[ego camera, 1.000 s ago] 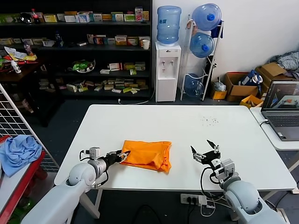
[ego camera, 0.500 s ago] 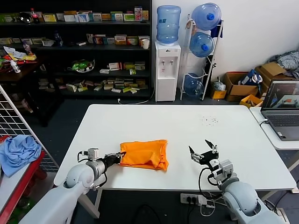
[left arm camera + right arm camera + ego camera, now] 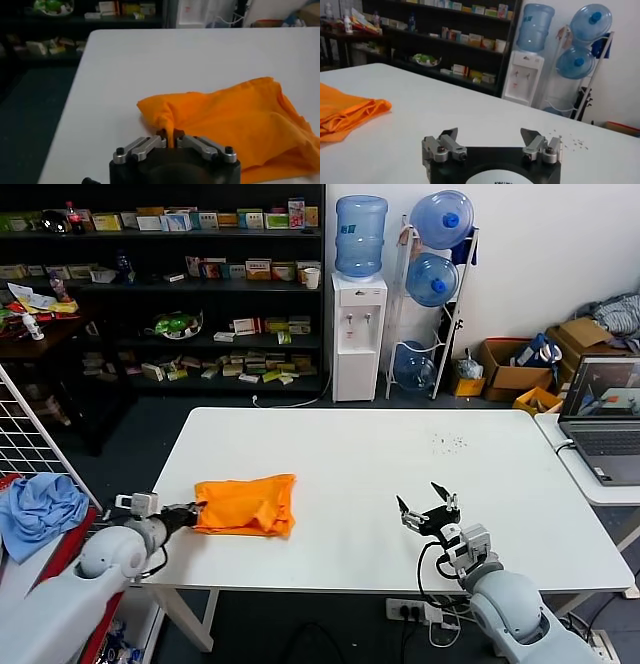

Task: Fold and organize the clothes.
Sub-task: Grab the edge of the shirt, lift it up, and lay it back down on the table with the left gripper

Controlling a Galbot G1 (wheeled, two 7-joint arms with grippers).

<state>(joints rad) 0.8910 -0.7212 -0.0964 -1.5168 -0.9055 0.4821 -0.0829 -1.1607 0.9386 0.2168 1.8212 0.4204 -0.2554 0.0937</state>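
Note:
The orange T-shirt (image 3: 246, 504) lies folded into a rough rectangle near the front left corner of the white table (image 3: 400, 454). My left gripper (image 3: 192, 514) is shut on a pinch of the shirt's left edge; the left wrist view shows the fabric (image 3: 235, 125) bunched between the closed fingers (image 3: 170, 140). My right gripper (image 3: 425, 512) is open and empty over the table's front right part, well to the right of the shirt. In the right wrist view the shirt (image 3: 345, 112) lies far from the spread fingers (image 3: 492, 137).
A light blue cloth (image 3: 40, 509) lies on a rack left of the table. A laptop (image 3: 600, 419) sits on a side table at right. Shelves (image 3: 170, 284) and a water dispenser (image 3: 358, 314) stand behind. Small crumbs (image 3: 447, 443) dot the table's far right.
My left gripper has dragged the folded shirt left toward the table's front left corner. The right gripper has shifted slightly left and stayed open.

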